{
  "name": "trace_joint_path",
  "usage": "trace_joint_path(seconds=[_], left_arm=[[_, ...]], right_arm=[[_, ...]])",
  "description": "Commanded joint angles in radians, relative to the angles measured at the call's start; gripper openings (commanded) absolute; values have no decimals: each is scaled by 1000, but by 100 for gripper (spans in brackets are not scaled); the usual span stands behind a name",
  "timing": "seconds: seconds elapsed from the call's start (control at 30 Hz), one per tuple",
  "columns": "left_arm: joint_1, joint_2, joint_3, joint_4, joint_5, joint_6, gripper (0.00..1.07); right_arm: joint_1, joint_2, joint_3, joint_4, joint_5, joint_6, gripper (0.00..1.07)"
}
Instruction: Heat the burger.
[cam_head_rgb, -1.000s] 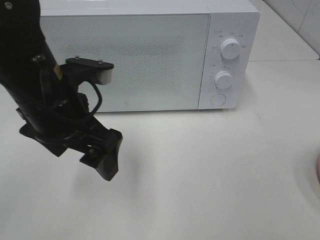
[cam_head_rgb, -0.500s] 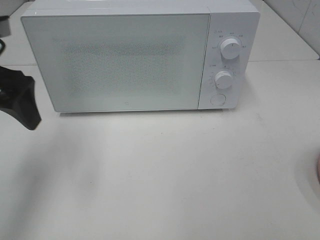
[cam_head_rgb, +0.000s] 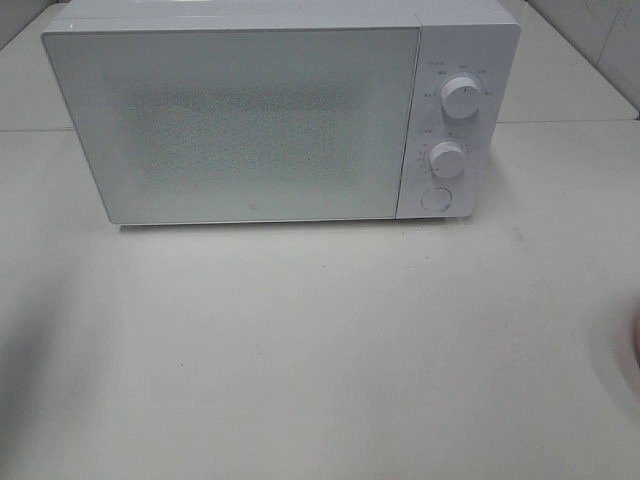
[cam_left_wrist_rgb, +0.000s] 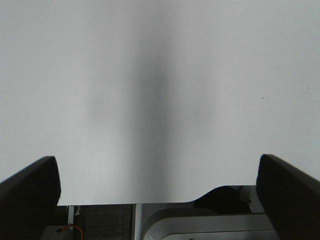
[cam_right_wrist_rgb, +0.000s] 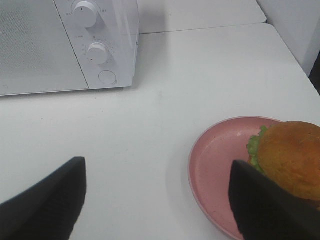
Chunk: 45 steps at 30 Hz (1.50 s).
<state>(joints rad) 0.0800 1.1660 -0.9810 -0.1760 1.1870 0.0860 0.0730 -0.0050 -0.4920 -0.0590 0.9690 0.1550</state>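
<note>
Burger: the round golden-brown-bunned burger with green lettuce (cam_right_wrist_rgb: 292, 159) sits on the pink round plate (cam_right_wrist_rgb: 220, 167), on the white bench (cam_head_rgb: 330, 340).
Microwave: white box microwave (cam_head_rgb: 260, 110), door closed, two dials.
Right pincer (cam_right_wrist_rgb: 157, 200): spread wide, empty; burger lies toward 3 o'clock in its view, just beside one finger.
Left pincer (cam_left_wrist_rgb: 160, 187): spread wide, empty, over bare bench.
Nearer arm: right, by my judgement.
Burger axis: round, none.

Both the left tool (cam_left_wrist_rgb: 160, 192) and right tool (cam_right_wrist_rgb: 160, 200) have plain, matte black, wedge-shaped fingers.
</note>
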Motion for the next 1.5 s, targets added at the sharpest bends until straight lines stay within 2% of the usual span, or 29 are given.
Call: trace_joint_path(seconds=[0.03,0.23,0.3,0.4,0.47,0.5,0.67,0.87,0.93,1.5], left_arm=[[3,-125,98,-3,-36,-3,100],[3,-234,176,4,-56,-3,100],[3,-349,250,11,-65,-3,100],[3,-377,268,14,-72,-3,100],[3,-486,341,15,-86,-3,100],[3,-486,341,15,-86,-3,100],[3,-629,454,27,-104,-3,100],[3,-723,463,30,-115,-7,100],[3,-811,463,30,-115,-7,100],[3,-1183,463,35,-116,-4,100]], right_arm=[[-8,-25,0,5,-9,-12,76],[-8,-25,0,5,-9,-12,76],[-8,-25,0,5,-9,-12,76],[-8,-25,0,5,-9,-12,76],[-8,-25,0,5,-9,-12,76],[-8,-25,0,5,-9,-12,76],[-8,-25,0,5,-9,-12,76],[-8,-25,0,5,-9,-12,76],[-8,-25,0,5,-9,-12,76],[-8,-25,0,5,-9,-12,76]])
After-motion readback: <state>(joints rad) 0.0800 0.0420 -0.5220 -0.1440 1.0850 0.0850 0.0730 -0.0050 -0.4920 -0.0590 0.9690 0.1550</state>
